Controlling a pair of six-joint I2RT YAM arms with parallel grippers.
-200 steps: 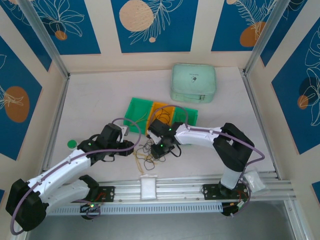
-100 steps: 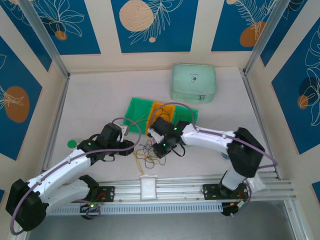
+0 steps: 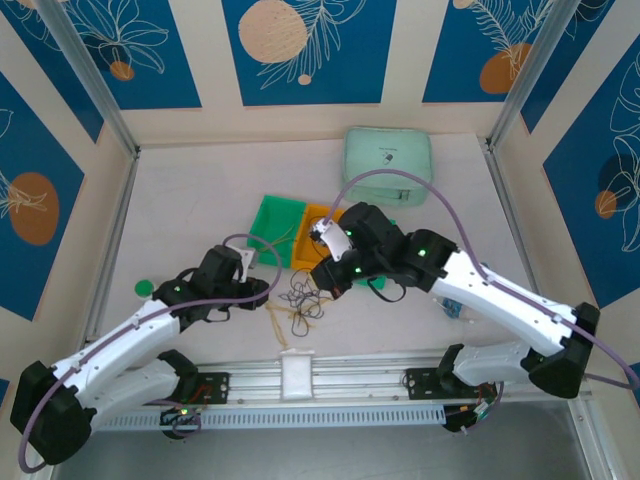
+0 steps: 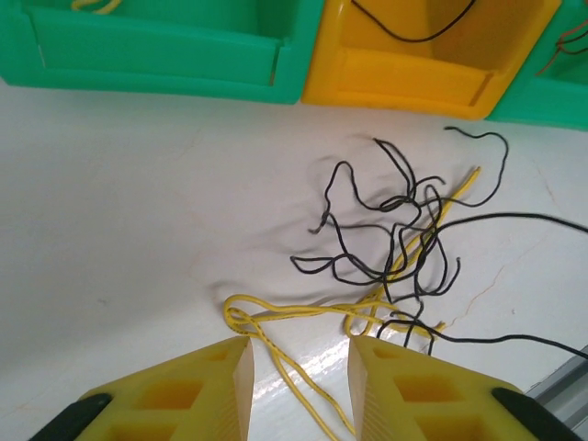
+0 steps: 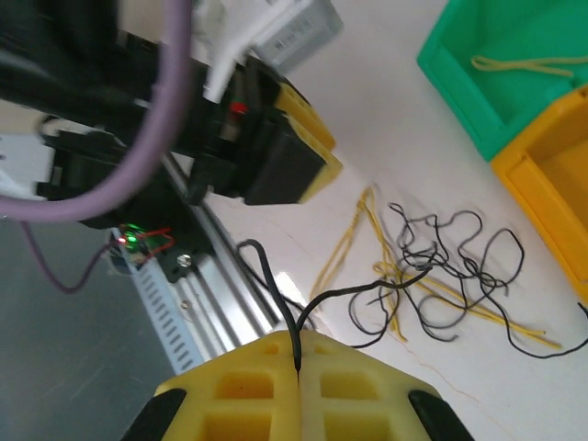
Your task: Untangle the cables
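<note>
Nearest, an aluminium rail (image 3: 380, 380) runs along the worktop (image 3: 190, 200) edge at 6 o'clock, with a small white block (image 3: 297, 375) sitting on it.

Just past the rail, the cables (image 3: 300, 303) lie in a loose black and yellow tangle on the bare worktop, near its middle.

The left tool (image 4: 299, 356) sits low at the tangle's 9 o'clock. Its yellow fingers (image 4: 225, 377) stand partly apart with a clear gap. A pair of yellow strands (image 4: 294, 310) runs across the surface through that gap, and neither finger presses on them, so this tool holds nothing.

The right tool (image 5: 299, 344) is at the tangle's 1 o'clock, raised off the surface. Its fingers are pressed together on a black cable (image 5: 367, 290). From the pinch, both sides of the cable lead down into the tangle.

A small green round object (image 3: 143, 289) lies alone out at 9 o'clock, near the side wall.

Beyond the tangle, toward 12 o'clock, a row of open bins stands side by side. A green bin (image 4: 165, 46) holds a yellow strand. The yellow bin (image 4: 423, 69) touching it holds a black one. Another green bin (image 4: 542, 101) follows, and a thin reddish wire shows at its edge.

Farthest, at 1 o'clock, a mint-green zipped pouch (image 3: 388, 165) lies flat near the back wall, apart from the bins.
</note>
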